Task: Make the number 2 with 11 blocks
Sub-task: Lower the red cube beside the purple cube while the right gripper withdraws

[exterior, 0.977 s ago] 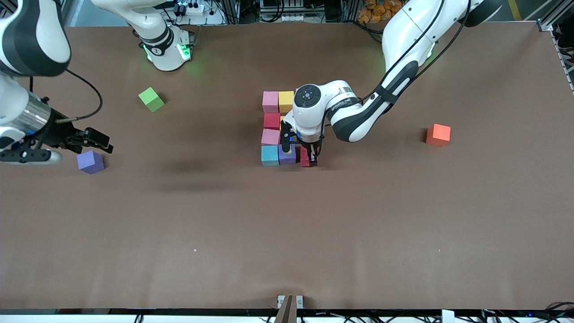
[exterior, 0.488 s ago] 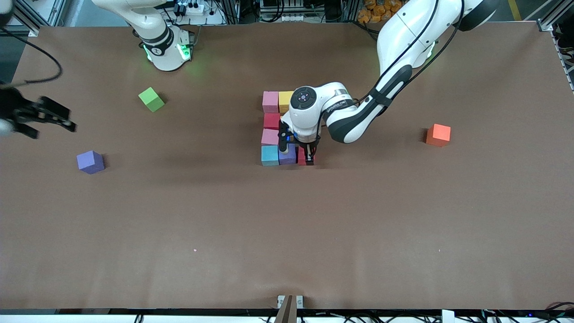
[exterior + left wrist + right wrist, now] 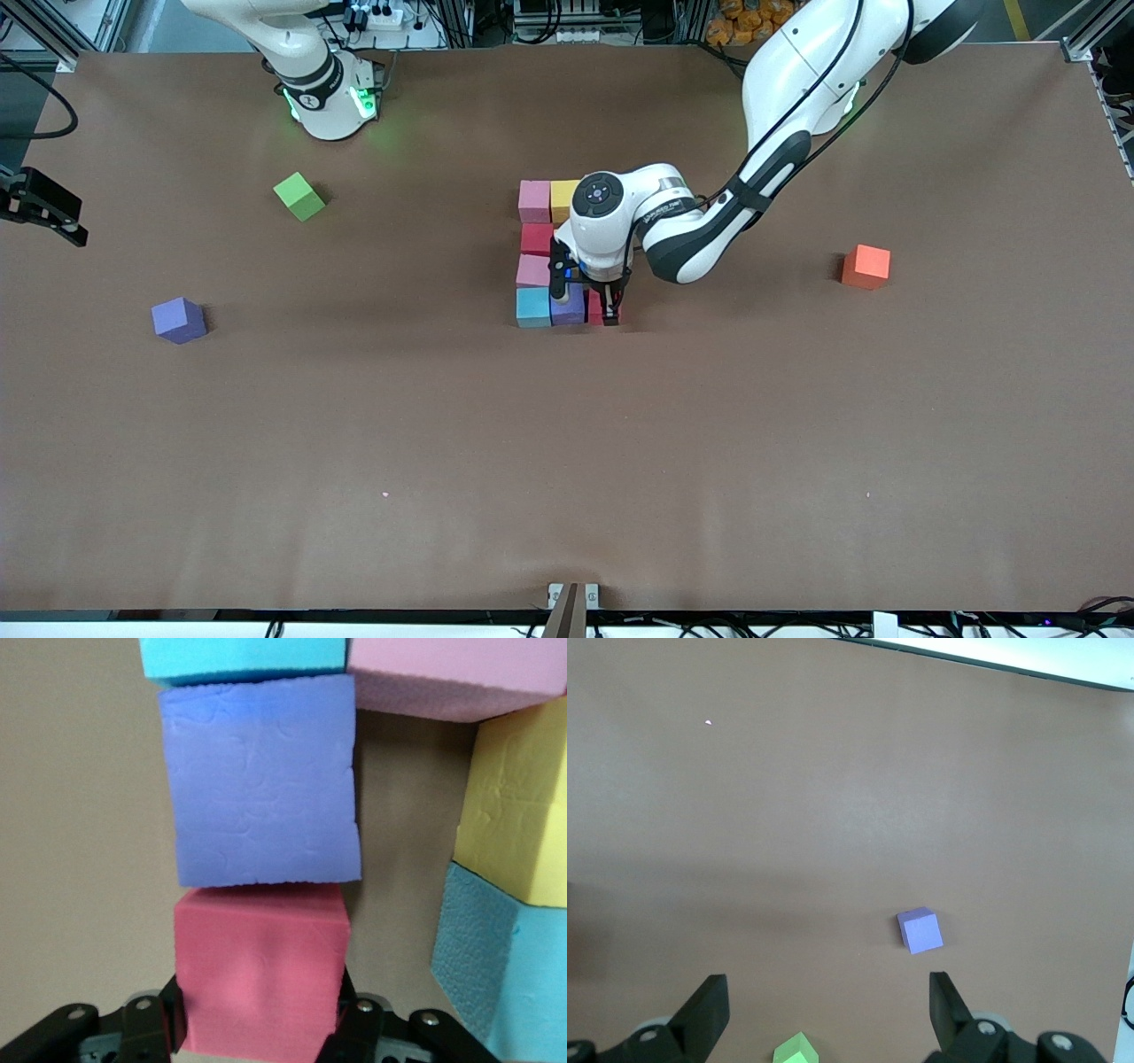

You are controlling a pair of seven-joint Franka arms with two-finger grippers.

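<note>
Front view: sitting near the middle of the tabletop, the partly built number 2 (image 3: 534, 269), its cubes touching. Lining up along its side toward the right arm's end, from the base edge downward: a pink block (image 3: 534, 200), a red block (image 3: 537, 238), a second pink block (image 3: 534, 269) and a light blue block (image 3: 532, 307). Sitting beside the top pink one, a yellow block (image 3: 564, 199). Running on from the light blue one toward the left arm's end, a purple block (image 3: 567, 306) and then the gripped red block (image 3: 599, 307). Reaching down over that row, the left pincer (image 3: 609, 312), clamping the gripped red block right beside the purple block. Lying alone toward the left arm's end, an orange block (image 3: 866, 266). Lying toward the right arm's end, a loose purple cube (image 3: 179, 319) and, closer to the base edge, a green cube (image 3: 299, 196). Waiting in the air at the tabletop's edge at that end, the right pincer (image 3: 40, 208).

Left wrist view: squeezing the gripped red block (image 3: 257, 970) from both sides, the left pincer (image 3: 261, 1028), one finger (image 3: 173, 1014) pressing each flank. Touching the purple block (image 3: 261, 784) with one face. Showing around the edges, more pink, yellow and light blue foam.

Right wrist view: standing wide apart and gripping nothing, the right pincer (image 3: 828, 1010). Looking down on bare tabletop (image 3: 833, 815), the loose purple cube (image 3: 920, 930) and a corner of the green cube (image 3: 796, 1050).
</note>
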